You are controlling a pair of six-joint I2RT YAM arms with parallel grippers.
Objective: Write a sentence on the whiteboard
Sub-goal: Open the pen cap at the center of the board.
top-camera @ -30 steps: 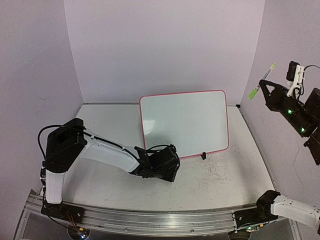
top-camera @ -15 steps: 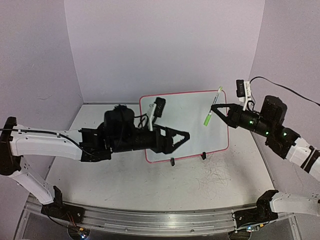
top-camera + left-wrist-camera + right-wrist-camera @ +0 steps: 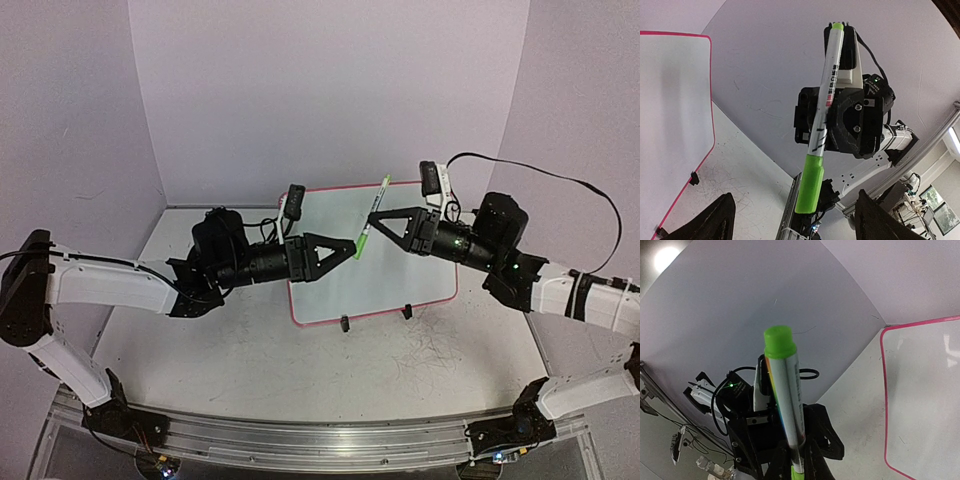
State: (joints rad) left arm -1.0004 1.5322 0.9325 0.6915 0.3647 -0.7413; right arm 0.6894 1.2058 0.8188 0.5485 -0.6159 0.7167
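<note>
Matte lilac walls (image 3: 300, 90) close in an off-white table (image 3: 250, 360). Its surface is dull and scuffed with thin dark scribbles towards the right. A ribbed aluminium rail (image 3: 300, 440) runs along the near edge.

The board (image 3: 410, 275) stands at the back centre of the table, tipped back a little on two small black clip feet (image 3: 344, 323). It is a flat rectangle with rounded corners and a thin pink-red rim. Its glossy white face shows only soft grey glare.

Both arms are white shells with black joints, and they reach in to meet in front of the board's upper half. The right gripper (image 3: 373, 217) is clamped on a marker (image 3: 380, 198) at about mid-barrel. The marker is a slim, smooth cylinder with a white barrel carrying black and red print. It has a bright green cap at the lower end and a pale green plug at the upper end. It slants so that the cap points down and to the left.

The left gripper (image 3: 348, 246) has its jaws spread wide, and its black, wedge-shaped fingers (image 3: 720, 220) are matte. In the left wrist view the green cap hangs between the two fingers, clear of both. In the top view its tips sit just beside the cap. A thin black cable (image 3: 540, 175) loops above the right arm.
</note>
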